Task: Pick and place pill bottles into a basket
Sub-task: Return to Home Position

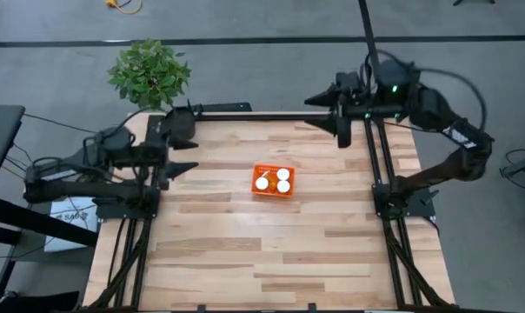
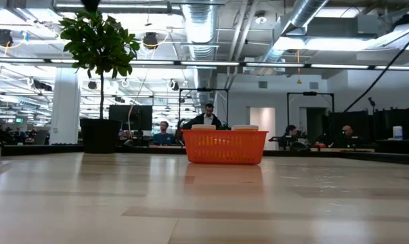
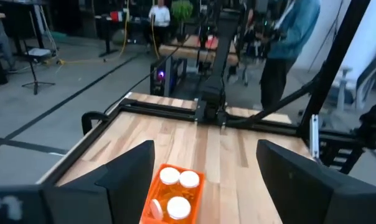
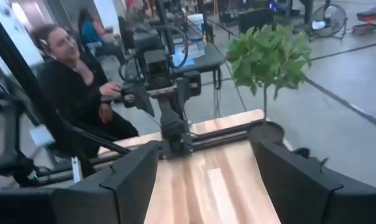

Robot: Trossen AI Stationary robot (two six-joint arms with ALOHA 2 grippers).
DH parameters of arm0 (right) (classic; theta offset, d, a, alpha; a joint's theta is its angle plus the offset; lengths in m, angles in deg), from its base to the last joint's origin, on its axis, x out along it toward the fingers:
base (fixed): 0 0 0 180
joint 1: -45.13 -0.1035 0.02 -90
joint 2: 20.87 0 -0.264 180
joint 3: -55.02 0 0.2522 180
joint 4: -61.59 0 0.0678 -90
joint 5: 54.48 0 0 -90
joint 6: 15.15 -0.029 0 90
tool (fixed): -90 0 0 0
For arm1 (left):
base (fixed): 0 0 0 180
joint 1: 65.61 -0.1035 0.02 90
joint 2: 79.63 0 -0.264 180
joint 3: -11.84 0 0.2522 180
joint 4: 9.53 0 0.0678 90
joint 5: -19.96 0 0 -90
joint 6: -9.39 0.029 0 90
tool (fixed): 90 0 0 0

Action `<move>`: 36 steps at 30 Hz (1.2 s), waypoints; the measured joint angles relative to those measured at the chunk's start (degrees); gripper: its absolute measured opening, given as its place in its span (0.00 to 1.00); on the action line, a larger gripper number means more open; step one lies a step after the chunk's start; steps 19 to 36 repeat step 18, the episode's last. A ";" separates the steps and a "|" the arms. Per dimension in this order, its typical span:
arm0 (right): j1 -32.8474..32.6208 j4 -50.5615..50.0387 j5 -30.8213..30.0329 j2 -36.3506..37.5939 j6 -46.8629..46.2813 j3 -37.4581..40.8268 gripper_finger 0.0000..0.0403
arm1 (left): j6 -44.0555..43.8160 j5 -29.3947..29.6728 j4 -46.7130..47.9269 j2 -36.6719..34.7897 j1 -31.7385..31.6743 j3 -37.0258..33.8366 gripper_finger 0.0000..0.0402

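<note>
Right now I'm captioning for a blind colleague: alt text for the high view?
An orange basket holding white-capped pill bottles sits centred on the table. The left hand and right hand hang open at the back corners, a potted plant behind the left one.

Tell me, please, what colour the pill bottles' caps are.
White caps, clearest in the left wrist view, inside the orange basket.

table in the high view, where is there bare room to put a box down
The whole near half of the table, between the basket and the near edge, is bare. So are the strips either side of the basket. Crowded: the far corners, where the left arm and right arm hang with open jaws.
</note>
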 joint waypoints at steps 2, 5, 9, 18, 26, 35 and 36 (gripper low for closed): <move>-0.48 6.01 -0.03 3.29 -2.40 7.63 0.66 | -1.50 0.01 -2.68 -4.72 0.02 -5.17 0.68; -0.87 14.41 -0.84 8.97 -5.66 19.38 0.66 | -4.02 0.03 -7.07 -11.48 0.00 -12.25 0.68; -1.74 23.83 -3.94 17.53 -9.36 33.40 0.66 | -6.18 0.07 -9.65 -18.89 0.00 -18.95 0.68; -4.23 31.74 -9.25 34.49 -11.54 53.85 0.66 | -9.53 1.17 -9.74 -30.61 0.00 -27.19 0.68; -4.23 31.74 -9.25 34.49 -11.54 53.85 0.66 | -9.53 1.17 -9.74 -30.61 0.00 -27.19 0.68; -4.23 31.74 -9.25 34.49 -11.54 53.85 0.66 | -9.53 1.17 -9.74 -30.61 0.00 -27.19 0.68; -4.23 31.74 -9.25 34.49 -11.54 53.85 0.66 | -9.53 1.17 -9.74 -30.61 0.00 -27.19 0.68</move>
